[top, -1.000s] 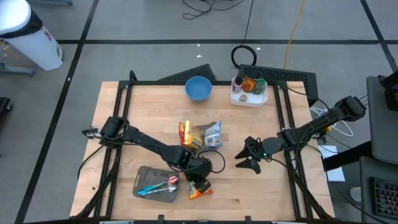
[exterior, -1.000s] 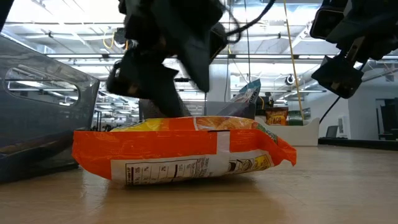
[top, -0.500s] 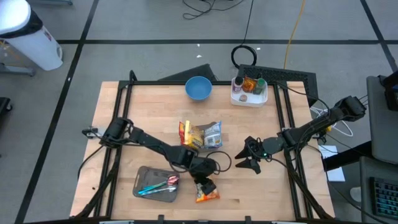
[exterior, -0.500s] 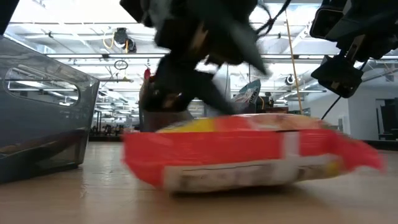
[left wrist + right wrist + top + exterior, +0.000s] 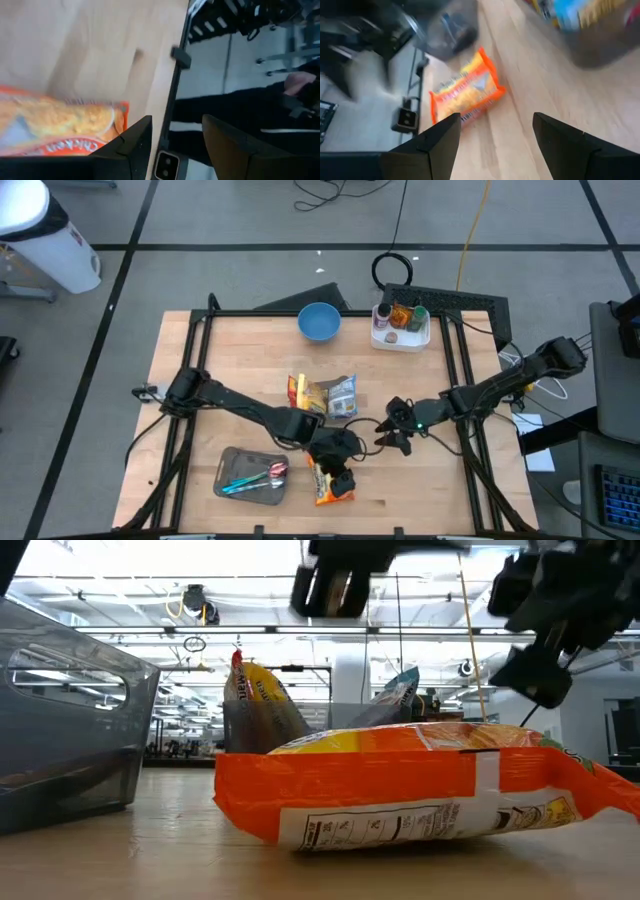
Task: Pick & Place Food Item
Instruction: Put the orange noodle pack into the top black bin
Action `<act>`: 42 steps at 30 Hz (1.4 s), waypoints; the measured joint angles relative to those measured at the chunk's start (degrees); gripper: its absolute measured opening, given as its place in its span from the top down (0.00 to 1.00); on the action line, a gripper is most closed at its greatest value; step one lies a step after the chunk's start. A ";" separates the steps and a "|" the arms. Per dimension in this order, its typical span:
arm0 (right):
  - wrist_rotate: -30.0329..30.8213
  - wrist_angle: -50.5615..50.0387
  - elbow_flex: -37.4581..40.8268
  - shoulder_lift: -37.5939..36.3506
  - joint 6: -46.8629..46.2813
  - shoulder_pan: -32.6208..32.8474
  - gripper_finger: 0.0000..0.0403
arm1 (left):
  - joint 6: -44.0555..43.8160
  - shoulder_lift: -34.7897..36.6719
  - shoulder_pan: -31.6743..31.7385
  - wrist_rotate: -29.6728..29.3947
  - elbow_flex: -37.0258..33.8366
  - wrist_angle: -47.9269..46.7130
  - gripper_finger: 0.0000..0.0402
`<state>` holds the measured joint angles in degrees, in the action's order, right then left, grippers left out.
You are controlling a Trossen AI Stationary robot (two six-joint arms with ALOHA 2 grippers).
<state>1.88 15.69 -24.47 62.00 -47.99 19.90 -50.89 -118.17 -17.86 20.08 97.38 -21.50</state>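
Note:
An orange snack packet [image 5: 322, 488] lies flat on its broad side on the wooden table near the front edge; it also fills the low view [image 5: 420, 795]. My left gripper [image 5: 342, 476] hangs above the packet's right part, open, with nothing between its fingers [image 5: 177, 122]; the low view shows it well clear of the packet [image 5: 335, 585]. My right gripper [image 5: 392, 438] stands open to the right of the packet, above the table, facing it [image 5: 495, 117].
A grey tray [image 5: 232, 465] with utensils lies left of the packet. Several snack bags [image 5: 325, 395] stand in a dark holder at mid-table. At the far edge are a blue bowl [image 5: 319, 322] and a white tray [image 5: 402, 340] with small items.
My left gripper has risen from down at the packet to well above it, turning as it went. The packet has slid a little toward the table's right and lies flat.

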 joint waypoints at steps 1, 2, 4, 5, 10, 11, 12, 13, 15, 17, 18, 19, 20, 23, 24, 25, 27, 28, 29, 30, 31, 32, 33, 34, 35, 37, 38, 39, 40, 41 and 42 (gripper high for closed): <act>-0.95 0.00 0.00 1.04 -0.41 -0.57 0.40 | 1.51 0.04 0.05 -1.33 2.23 -2.49 0.55; -2.30 0.12 0.01 2.32 -0.94 -1.11 0.40 | 2.96 0.11 0.10 -2.63 4.58 -5.16 0.55; -5.46 2.30 0.02 5.73 -2.55 -2.10 0.40 | 5.73 0.46 0.32 -4.84 8.73 -9.52 0.55; -7.19 3.95 0.02 7.47 -3.38 -2.45 0.40 | 7.02 0.59 0.51 -5.83 10.76 -10.56 0.55; -11.05 18.02 0.00 16.52 -6.85 -2.69 0.40 | 11.13 1.19 1.27 -9.81 19.20 -16.01 0.55; -11.01 20.16 0.00 18.13 -7.72 -2.71 0.40 | 11.53 1.66 1.40 -10.58 20.36 -16.73 0.55; -10.91 21.98 0.00 19.56 -8.55 -2.72 0.40 | 11.98 2.33 1.39 -11.66 21.06 -18.00 0.55; -10.88 23.54 -0.04 21.10 -9.26 -2.75 0.40 | 12.07 2.87 1.41 -12.45 21.41 -18.73 0.55; -10.82 25.35 -0.43 23.89 -10.66 -2.84 0.40 | 12.41 5.03 1.43 -14.96 21.56 -18.99 0.55; -10.98 26.34 -1.14 26.66 -12.17 -2.86 0.40 | 12.77 7.57 1.32 -17.49 21.38 -19.80 0.55; -10.96 26.36 -1.81 27.86 -12.57 -2.84 0.40 | 12.93 8.64 1.17 -19.12 21.38 -19.87 0.55; -11.05 26.29 -2.47 28.81 -12.60 -2.84 0.40 | 13.25 9.92 1.04 -20.67 21.38 -20.00 0.55; -11.17 26.45 -3.48 29.93 -12.55 -2.85 0.40 | 13.59 11.05 0.85 -22.40 21.38 -20.51 0.55; -11.47 26.54 -6.16 32.54 -12.14 -2.84 0.40 | 14.67 13.83 0.71 -26.40 21.38 -21.32 0.55; -11.91 26.28 -7.19 33.50 -12.06 -2.84 0.40 | 14.73 14.72 0.64 -27.72 21.38 -21.75 0.55; -12.37 26.11 -8.27 34.51 -12.05 -2.89 0.40 | 14.79 15.58 0.40 -28.98 21.38 -22.35 0.55; -12.57 25.61 -9.28 35.37 -12.01 -3.05 0.40 | 14.80 16.48 0.18 -30.81 21.38 -22.63 0.55; -12.51 25.36 -9.91 35.98 -12.01 -3.19 0.40 | 14.79 17.07 -0.14 -31.50 21.38 -23.14 0.55; -12.35 25.00 -10.59 36.69 -12.00 -3.35 0.40 | 14.78 17.34 -0.50 -32.16 21.38 -24.12 0.55; -12.18 24.36 -10.90 37.11 -12.12 -3.41 0.40 | 14.77 17.43 -0.71 -32.24 21.36 -24.30 0.55; -12.06 24.05 -10.93 37.29 -12.63 -3.47 0.40 | 14.77 17.47 -0.77 -32.55 21.36 -24.19 0.55; -11.72 23.88 -11.11 37.60 -12.98 -3.74 0.40 | 14.77 17.49 -1.06 -32.86 21.36 -24.77 0.55; -11.08 23.91 -11.59 38.29 -13.34 -3.82 0.40 | 14.77 17.52 -1.38 -33.26 21.34 -25.70 0.55; -10.80 24.12 -11.87 38.76 -13.70 -3.84 0.40 | 14.77 17.47 -1.62 -33.41 21.30 -26.10 0.55; -10.67 24.12 -11.91 38.87 -13.85 -4.00 0.40 | 14.73 17.21 -1.75 -33.57 21.29 -25.90 0.55; -10.67 23.92 -12.50 39.40 -13.94 -4.17 0.40 | 14.71 17.14 -1.84 -33.64 21.29 -26.63 0.55; -10.63 24.20 -12.91 39.77 -14.01 -4.18 0.40 | 14.67 17.11 -2.03 -33.64 21.29 -27.12 0.55; -10.57 24.13 -13.15 40.02 -14.13 -4.19 0.40 | 14.63 17.08 -2.16 -33.65 21.29 -27.33 0.55; -10.63 23.94 -13.52 40.24 -14.13 -4.22 0.40 | 14.64 17.07 -2.17 -33.65 21.29 -27.72 0.55; -10.62 23.99 -14.05 40.69 -14.13 -4.21 0.40 | 14.63 17.07 -2.20 -33.68 21.29 -28.23 0.55; -10.68 24.06 -14.63 41.18 -14.13 -4.19 0.40 | 14.62 17.07 -2.20 -33.67 21.29 -28.54 0.55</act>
<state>-8.80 39.75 -39.10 103.18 -62.13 15.70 -36.27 -101.10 -20.05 -13.58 118.67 -50.04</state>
